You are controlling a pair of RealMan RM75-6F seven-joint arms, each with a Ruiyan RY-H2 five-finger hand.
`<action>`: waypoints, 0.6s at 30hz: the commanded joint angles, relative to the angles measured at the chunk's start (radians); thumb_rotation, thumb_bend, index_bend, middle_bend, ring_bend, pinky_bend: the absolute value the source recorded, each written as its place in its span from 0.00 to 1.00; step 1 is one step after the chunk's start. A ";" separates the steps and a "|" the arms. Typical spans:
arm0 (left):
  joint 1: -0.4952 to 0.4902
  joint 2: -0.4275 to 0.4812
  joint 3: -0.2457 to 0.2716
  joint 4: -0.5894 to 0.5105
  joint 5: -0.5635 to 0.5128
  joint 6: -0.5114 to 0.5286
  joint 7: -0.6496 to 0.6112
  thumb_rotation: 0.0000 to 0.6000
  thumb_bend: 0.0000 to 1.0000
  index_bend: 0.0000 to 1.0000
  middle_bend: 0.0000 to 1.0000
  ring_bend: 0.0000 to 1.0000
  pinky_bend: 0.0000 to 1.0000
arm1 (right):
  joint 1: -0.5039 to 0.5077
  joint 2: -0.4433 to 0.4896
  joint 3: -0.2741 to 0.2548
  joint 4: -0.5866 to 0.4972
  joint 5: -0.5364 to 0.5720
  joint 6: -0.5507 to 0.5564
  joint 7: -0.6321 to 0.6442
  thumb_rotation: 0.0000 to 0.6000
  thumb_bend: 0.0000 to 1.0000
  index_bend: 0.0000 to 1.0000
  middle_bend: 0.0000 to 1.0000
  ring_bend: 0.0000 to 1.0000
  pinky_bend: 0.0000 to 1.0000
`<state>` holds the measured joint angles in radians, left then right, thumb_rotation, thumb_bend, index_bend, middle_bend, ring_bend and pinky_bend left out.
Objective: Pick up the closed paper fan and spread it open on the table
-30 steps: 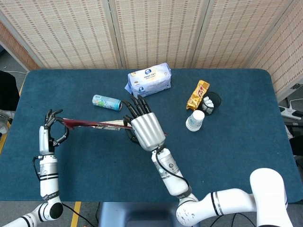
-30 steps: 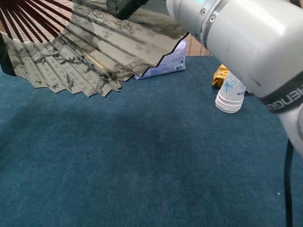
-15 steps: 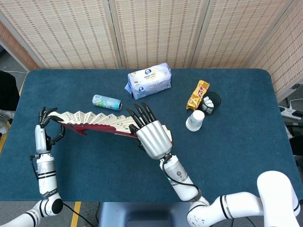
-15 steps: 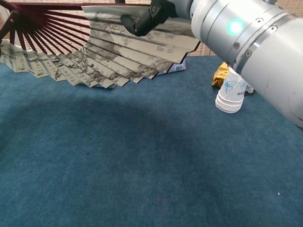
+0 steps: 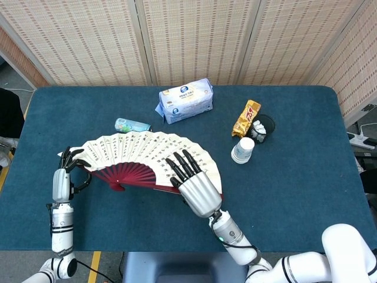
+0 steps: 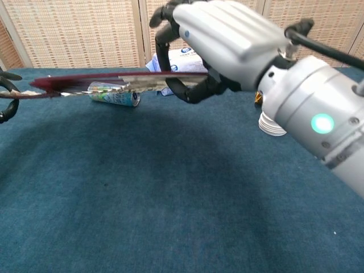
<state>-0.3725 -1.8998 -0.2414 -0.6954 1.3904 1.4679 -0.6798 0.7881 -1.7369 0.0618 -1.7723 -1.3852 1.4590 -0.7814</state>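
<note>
The paper fan [image 5: 147,150] is spread wide, its white lettered face up and its red ribs gathered at the near side. In the chest view the fan [image 6: 62,83] shows edge-on, level and a little above the blue table [image 5: 294,194]. My left hand [image 5: 66,172] grips its left end; only the fingertips of the left hand [image 6: 5,96] show in the chest view. My right hand [image 5: 194,184] holds the right end, with fingers lying over the paper. In the chest view the right hand [image 6: 224,42] clasps that edge from above and below.
A drink can [image 5: 131,124] lies just behind the fan, seen under it as the can [image 6: 114,95] in the chest view. A tissue pack [image 5: 185,100] sits at the back. To the right are stacked paper cups [image 5: 242,150], a yellow snack bar [image 5: 245,118] and a small black object [image 5: 263,127].
The fan has turned from edge-on to face-up in the head view. Both hands have come nearer to me and lower with it.
</note>
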 commanded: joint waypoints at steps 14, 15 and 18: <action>0.043 -0.144 0.141 0.329 0.085 -0.037 -0.074 1.00 0.54 0.00 0.06 0.00 0.09 | -0.174 0.046 -0.174 0.083 -0.070 -0.060 0.105 1.00 0.57 0.00 0.03 0.00 0.05; 0.045 -0.142 0.143 0.335 0.085 -0.036 -0.076 1.00 0.54 0.00 0.05 0.00 0.09 | -0.185 0.059 -0.186 0.075 -0.078 -0.059 0.105 1.00 0.55 0.00 0.02 0.00 0.05; 0.047 -0.137 0.144 0.345 0.083 -0.044 -0.079 1.00 0.53 0.00 0.05 0.00 0.09 | -0.213 0.087 -0.210 0.062 -0.093 -0.060 0.085 1.00 0.48 0.00 0.00 0.00 0.04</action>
<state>-0.3263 -2.0383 -0.0983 -0.3523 1.4744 1.4271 -0.7578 0.5857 -1.6594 -0.1379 -1.7042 -1.4711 1.4007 -0.6874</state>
